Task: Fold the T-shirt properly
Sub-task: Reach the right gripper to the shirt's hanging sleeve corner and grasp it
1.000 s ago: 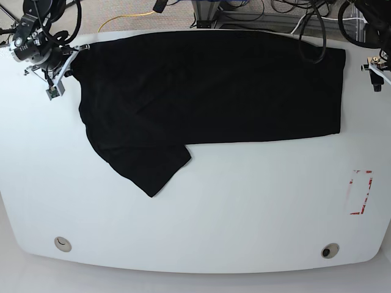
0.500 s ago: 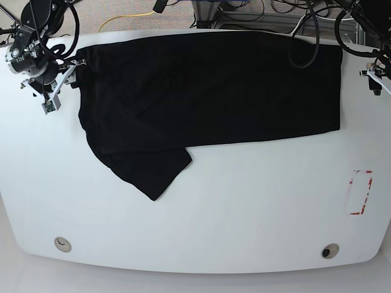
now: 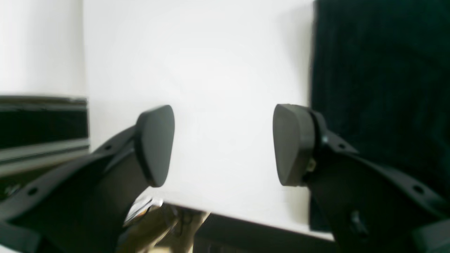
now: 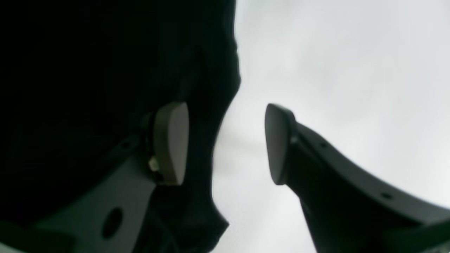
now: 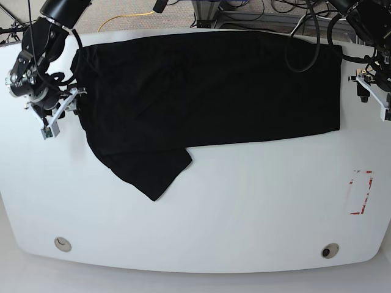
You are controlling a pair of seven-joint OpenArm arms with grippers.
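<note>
Both claws sliding down along shirt sides since a second ago. T-shirt [image 5: 208, 91] lying flat, folded, on surface [image 5: 244, 213], one sleeve jutting forward. Right claw [image 4: 225, 140] spread wide, straddling cloth edge. Left claw [image 3: 223, 144] released, hovering beside hem. Likely lining up next grasp.

Left pincer [image 3: 225, 146] and right pincer [image 4: 226, 144] both gape wide.
</note>
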